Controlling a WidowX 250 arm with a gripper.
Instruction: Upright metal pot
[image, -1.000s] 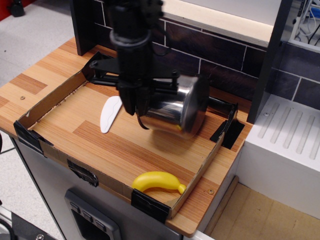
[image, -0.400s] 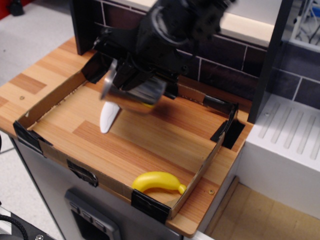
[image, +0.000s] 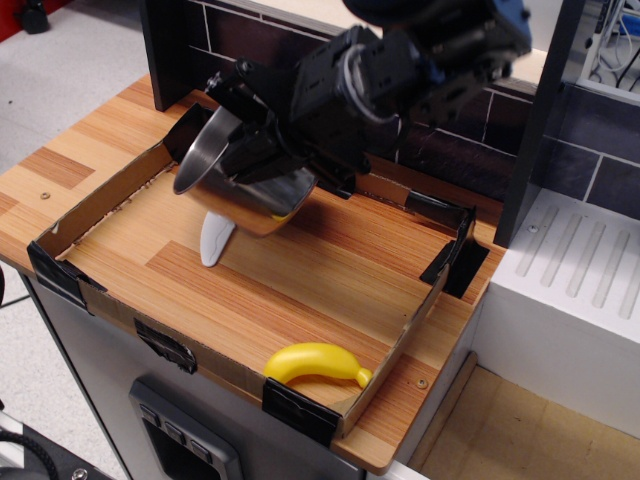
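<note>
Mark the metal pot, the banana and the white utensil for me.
metal pot (image: 243, 180): observation.image view, on its shiny side wall.
banana (image: 315, 362): observation.image view, middle of the yellow body.
white utensil (image: 215, 241): observation.image view, on its visible lower part.

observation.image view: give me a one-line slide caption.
Gripper holds the metal pot tilted above the cardboard tray, over a white utensil; banana lies near the front edge.

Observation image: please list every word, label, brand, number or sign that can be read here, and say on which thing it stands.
No readable text appears anywhere in this view.
The metal pot, held tilted above the tray in the claw: no marking visible.
The banana, white utensil and cardboard tray: plain, no print.
The panel buttons below the counter: too small and dark to read.
</note>
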